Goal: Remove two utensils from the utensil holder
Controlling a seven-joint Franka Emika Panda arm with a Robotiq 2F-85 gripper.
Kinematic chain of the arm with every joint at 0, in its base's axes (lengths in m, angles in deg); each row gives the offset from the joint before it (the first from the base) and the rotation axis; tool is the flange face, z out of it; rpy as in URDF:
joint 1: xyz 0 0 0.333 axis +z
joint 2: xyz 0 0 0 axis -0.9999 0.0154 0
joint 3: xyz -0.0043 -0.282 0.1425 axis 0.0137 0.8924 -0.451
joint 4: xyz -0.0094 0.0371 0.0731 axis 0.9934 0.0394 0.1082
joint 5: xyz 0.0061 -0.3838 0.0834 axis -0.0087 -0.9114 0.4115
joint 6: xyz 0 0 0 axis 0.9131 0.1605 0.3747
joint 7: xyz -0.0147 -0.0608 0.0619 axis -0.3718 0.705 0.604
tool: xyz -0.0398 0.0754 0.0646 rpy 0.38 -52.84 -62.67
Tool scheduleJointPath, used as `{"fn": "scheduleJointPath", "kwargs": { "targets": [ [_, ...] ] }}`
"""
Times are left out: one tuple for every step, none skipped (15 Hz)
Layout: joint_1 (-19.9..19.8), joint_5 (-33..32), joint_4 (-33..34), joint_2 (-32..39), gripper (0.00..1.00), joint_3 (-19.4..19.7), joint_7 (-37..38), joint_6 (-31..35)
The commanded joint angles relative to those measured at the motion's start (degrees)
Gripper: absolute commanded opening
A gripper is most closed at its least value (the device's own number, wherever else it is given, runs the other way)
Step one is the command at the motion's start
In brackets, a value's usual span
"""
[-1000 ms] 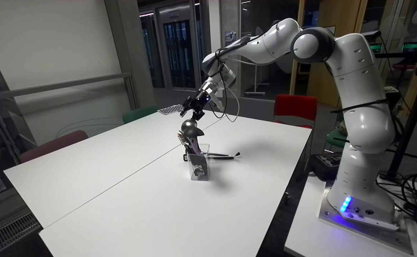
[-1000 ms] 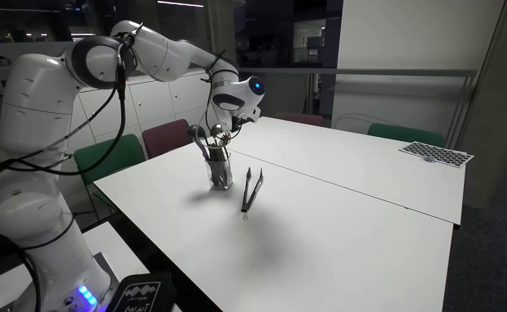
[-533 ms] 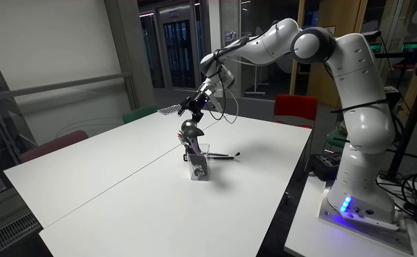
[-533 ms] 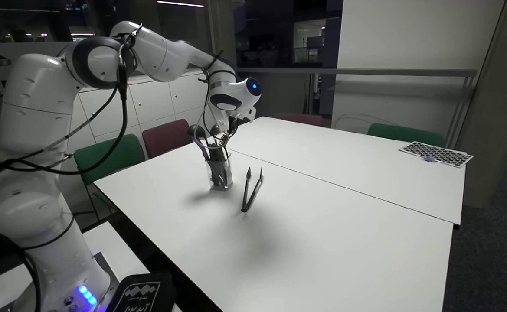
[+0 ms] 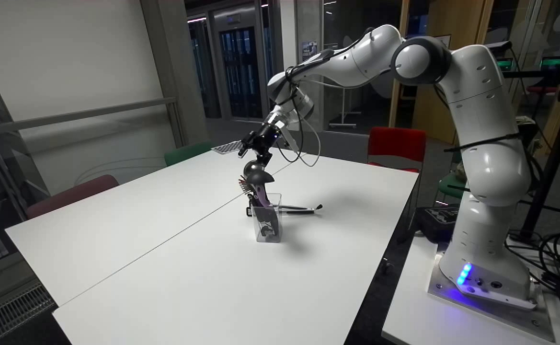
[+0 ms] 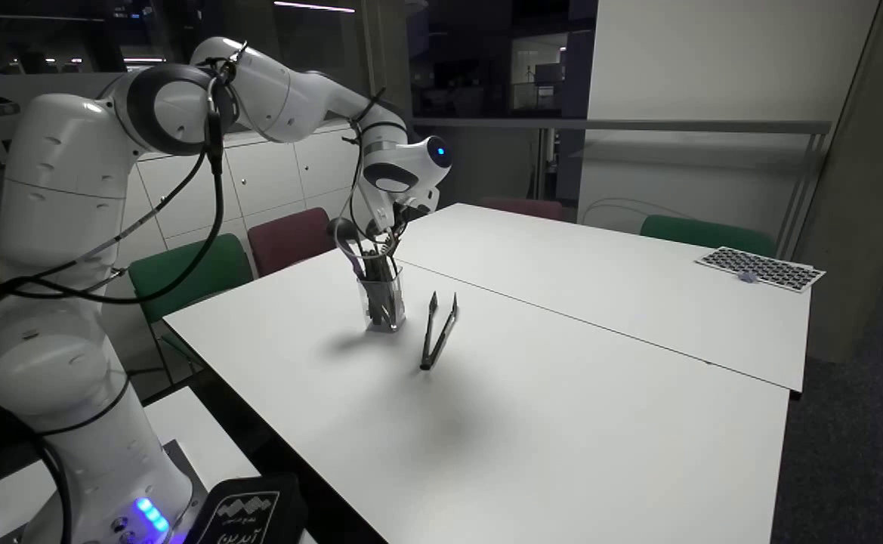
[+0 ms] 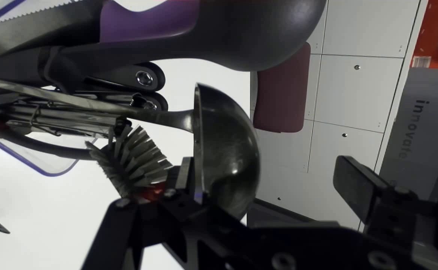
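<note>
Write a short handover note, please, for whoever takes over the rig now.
Gripper: open, holding nothing, close to the silvery ladle.
Things: the utensil holder stands upright on the table, with the ladle, a purple-handled utensil and a brush in it, among others.
Done: the tongs lie beside the holder, probably the first of the two.
Left: apparently one more to remove; the ladle may be next.

In an exterior view, your robot arm (image 6: 63, 204) stands at near left. On the table (image 6: 600, 423), tongs (image 6: 440, 340) lie just right of the upright utensil holder (image 6: 397, 311); a checkerboard sheet (image 6: 777, 272) lies far right. In the wrist view, a ladle (image 7: 228, 150) and a brush (image 7: 132, 159) stand in the holder, just beside your gripper (image 7: 263, 174).
</note>
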Motion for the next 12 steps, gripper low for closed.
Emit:
{"fn": "scheduleJointPath", "kwargs": {
  "targets": [
    [0.0, -1.9, -2.0, -2.4, 1.0, 0.4, 0.0, -2.0],
    [0.1, -2.6, -2.2, -2.6, 1.0, 0.5, 0.4, -2.1],
    [0.2, -3.6, -2.5, -2.9, 1.0, 0.6, 1.1, -2.1],
    [0.1, -4.1, -2.9, -3.2, 1.0, 0.6, 1.2, -2.0],
    [0.1, -4.7, -3.3, -3.6, 1.0, 0.6, 1.4, -1.7],
    [0.1, -5.2, -3.6, -3.9, 1.0, 0.6, 1.4, -1.5],
    [0.0, -5.4, -3.8, -4.1, 1.0, 0.6, 1.4, -1.3],
    [0.1, -5.5, -3.9, -4.5, 1.0, 0.6, 1.1, -0.8],
    [0.1, -5.4, -4.0, -5.0, 1.0, 0.5, 0.9, -0.2],
    [0.2, -5.3, -4.1, -5.5, 1.0, 0.5, 0.5, 0.2],
    [0.3, -5.5, -4.1, -6.1, 1.0, 0.5, 0.5, 0.3],
    [0.4, -5.7, -4.1, -6.6, 1.0, 0.6, 0.7, 0.3]
  ]
}}
